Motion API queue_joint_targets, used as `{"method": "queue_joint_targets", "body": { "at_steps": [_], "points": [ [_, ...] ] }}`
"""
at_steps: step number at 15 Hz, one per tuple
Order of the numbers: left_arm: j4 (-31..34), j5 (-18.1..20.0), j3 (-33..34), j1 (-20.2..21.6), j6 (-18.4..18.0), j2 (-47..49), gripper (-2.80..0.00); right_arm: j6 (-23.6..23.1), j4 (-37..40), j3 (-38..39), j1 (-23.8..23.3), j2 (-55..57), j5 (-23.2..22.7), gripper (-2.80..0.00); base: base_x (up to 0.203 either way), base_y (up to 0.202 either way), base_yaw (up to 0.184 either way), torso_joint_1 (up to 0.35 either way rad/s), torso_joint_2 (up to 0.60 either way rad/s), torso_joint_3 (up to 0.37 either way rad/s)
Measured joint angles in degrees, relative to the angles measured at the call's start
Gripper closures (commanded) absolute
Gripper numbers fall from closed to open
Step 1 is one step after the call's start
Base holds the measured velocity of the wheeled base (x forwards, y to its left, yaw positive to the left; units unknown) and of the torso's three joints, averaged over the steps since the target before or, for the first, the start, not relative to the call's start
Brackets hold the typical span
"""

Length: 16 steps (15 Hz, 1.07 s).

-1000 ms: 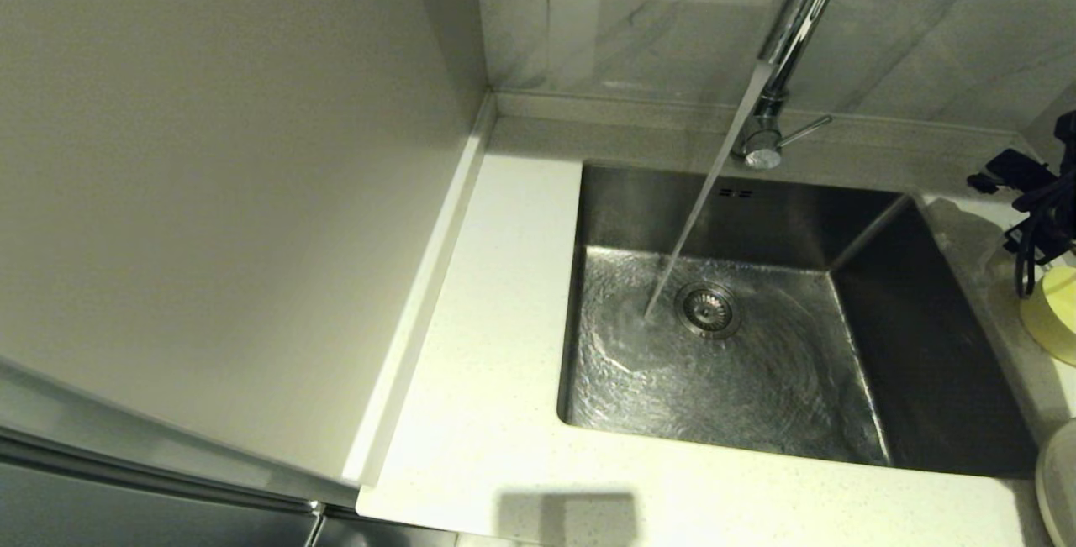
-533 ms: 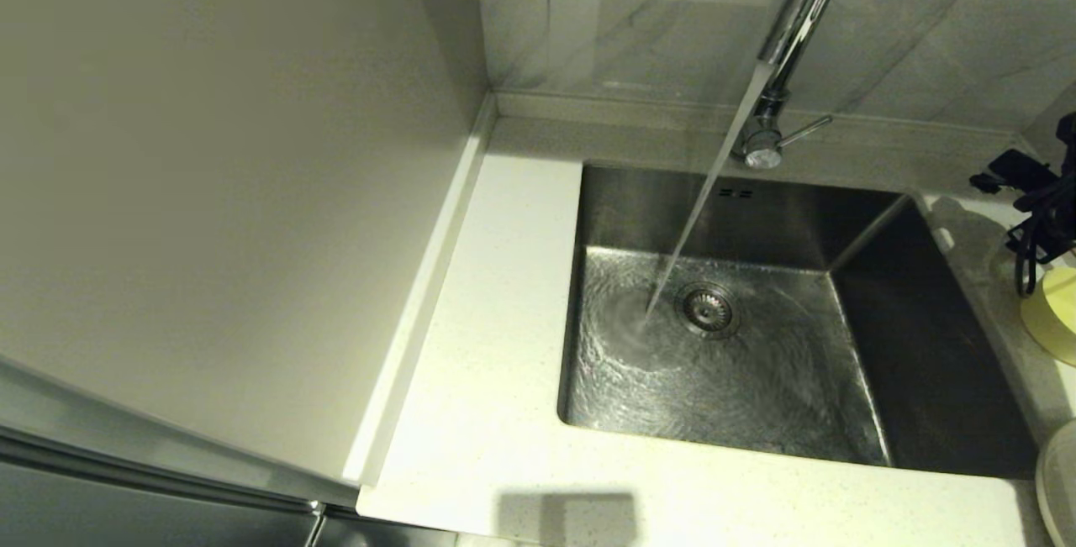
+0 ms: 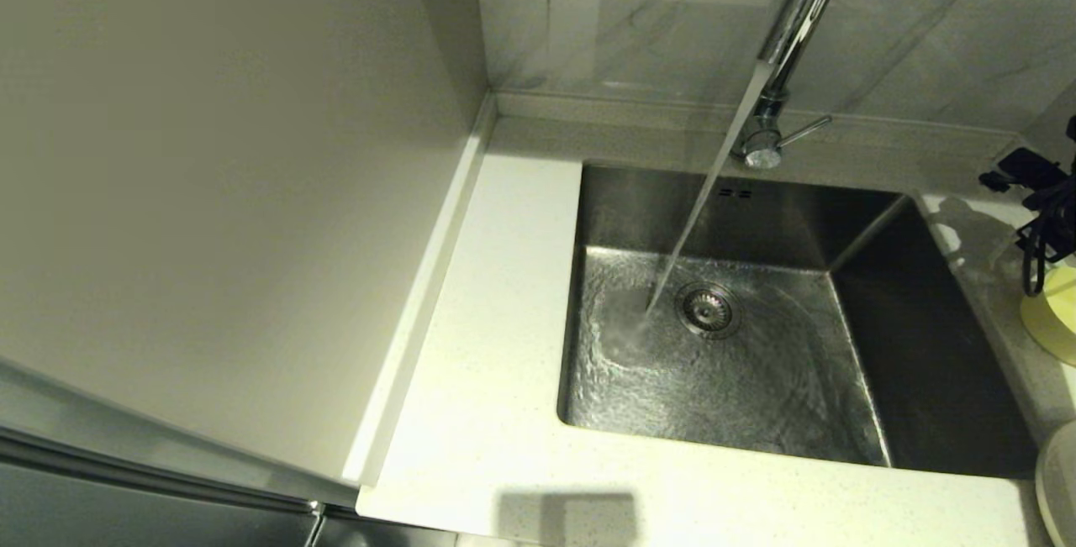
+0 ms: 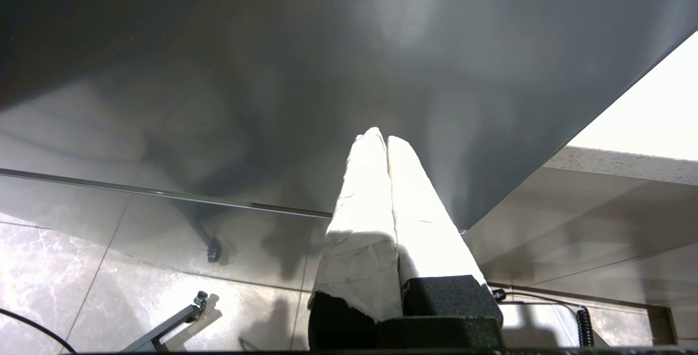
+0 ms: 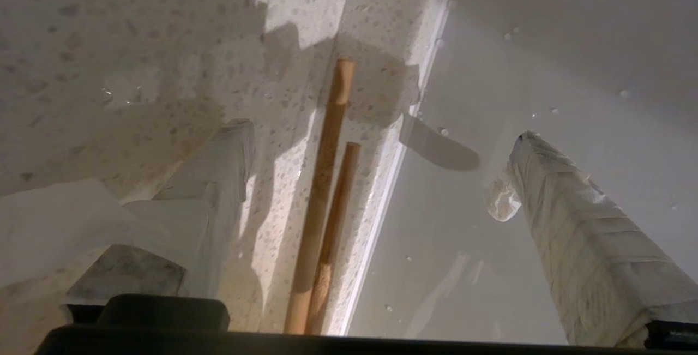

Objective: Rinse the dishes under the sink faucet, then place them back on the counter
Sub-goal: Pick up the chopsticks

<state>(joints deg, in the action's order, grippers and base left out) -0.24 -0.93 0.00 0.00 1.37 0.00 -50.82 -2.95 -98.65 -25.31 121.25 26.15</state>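
Water runs from the chrome sink faucet (image 3: pixel 794 26) into the steel sink (image 3: pixel 933 337). At the far right edge of the head view, the pale yellow bowl (image 3: pixel 1055 316) stands on the counter (image 3: pixel 496 345). A sliver of the cream plate (image 3: pixel 1059 480) shows at the bottom right. My right arm (image 3: pixel 1046 194) hangs low over the counter. In the right wrist view my right gripper (image 5: pixel 381 131) is open over two wooden chopsticks (image 5: pixel 324 191). They lie side by side on the speckled counter (image 5: pixel 109 44), between the fingers (image 5: pixel 551 191), touching neither. My left gripper (image 4: pixel 384 138) is shut and empty, parked beside the counter.
The round drain strainer (image 3: pixel 709 309) sits in the wet sink floor. A tall pale panel (image 3: pixel 210 194) walls off the counter's left side. Marble tiles (image 3: pixel 639 18) back the sink. A smooth pale surface with droplets (image 5: pixel 545 44) runs along the chopsticks.
My right arm has drifted slightly rightward at the frame's edge, and its shadow on the counter moved with it. The water keeps running.
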Motion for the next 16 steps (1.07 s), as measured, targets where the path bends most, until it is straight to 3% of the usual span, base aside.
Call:
{"method": "queue_joint_targets", "body": {
  "at_steps": [1,16],
  "points": [
    [0.0,-0.01,0.0,0.0,0.0,0.0,0.0,-0.11,0.0,-0.02,-0.23,0.04,-0.02,0.0,0.0,0.0,0.0,0.0,0.0,0.0],
    [0.0,0.01,0.0,0.0,0.01,0.0,0.0,0.35,-0.06,5.1,-0.87,-3.61,-0.35,0.0,0.0,0.0,0.0,0.0,0.0,0.0]
  ]
}}
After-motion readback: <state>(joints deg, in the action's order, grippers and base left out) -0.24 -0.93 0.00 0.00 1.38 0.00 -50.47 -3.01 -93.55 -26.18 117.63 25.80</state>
